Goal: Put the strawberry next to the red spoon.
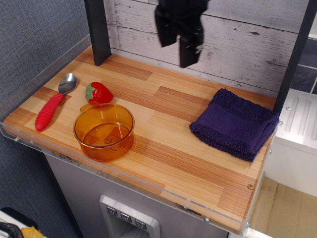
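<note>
The strawberry (98,92), glossy red with a green cap, lies on the wooden counter just right of the red spoon's silver bowl. The red spoon (53,102) lies at the left edge, its ribbed red handle pointing toward the front. My gripper (177,45) is high above the back of the counter, well to the right of both. Its fingers are apart and it holds nothing.
An orange translucent bowl (104,131) stands just in front of the strawberry, touching or nearly touching it. A folded dark purple towel (235,124) lies at the right. A black post (97,30) stands at the back left against the white plank wall.
</note>
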Controlling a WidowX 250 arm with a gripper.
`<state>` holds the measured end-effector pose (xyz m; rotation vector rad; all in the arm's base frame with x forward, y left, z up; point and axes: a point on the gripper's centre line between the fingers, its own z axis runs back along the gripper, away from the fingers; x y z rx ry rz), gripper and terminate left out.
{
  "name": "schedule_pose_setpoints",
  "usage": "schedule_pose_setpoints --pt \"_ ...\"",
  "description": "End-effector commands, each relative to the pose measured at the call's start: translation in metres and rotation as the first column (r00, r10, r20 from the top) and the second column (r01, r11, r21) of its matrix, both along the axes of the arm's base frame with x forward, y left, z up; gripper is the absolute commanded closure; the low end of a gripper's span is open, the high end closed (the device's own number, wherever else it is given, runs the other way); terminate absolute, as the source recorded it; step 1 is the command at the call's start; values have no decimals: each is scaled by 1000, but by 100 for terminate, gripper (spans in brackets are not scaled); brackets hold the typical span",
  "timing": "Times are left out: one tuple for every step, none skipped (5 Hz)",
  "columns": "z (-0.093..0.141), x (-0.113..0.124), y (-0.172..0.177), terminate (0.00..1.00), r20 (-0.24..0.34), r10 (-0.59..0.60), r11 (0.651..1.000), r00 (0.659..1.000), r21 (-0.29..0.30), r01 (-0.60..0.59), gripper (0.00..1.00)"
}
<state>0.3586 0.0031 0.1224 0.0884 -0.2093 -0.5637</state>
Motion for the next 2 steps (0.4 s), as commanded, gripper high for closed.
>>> schedule_pose_setpoints --pt "20 -7 -18 0 108 31 997 994 -79 -23 0" --pt "20 -7 -18 100 108 31 997 994 -79 -23 0"
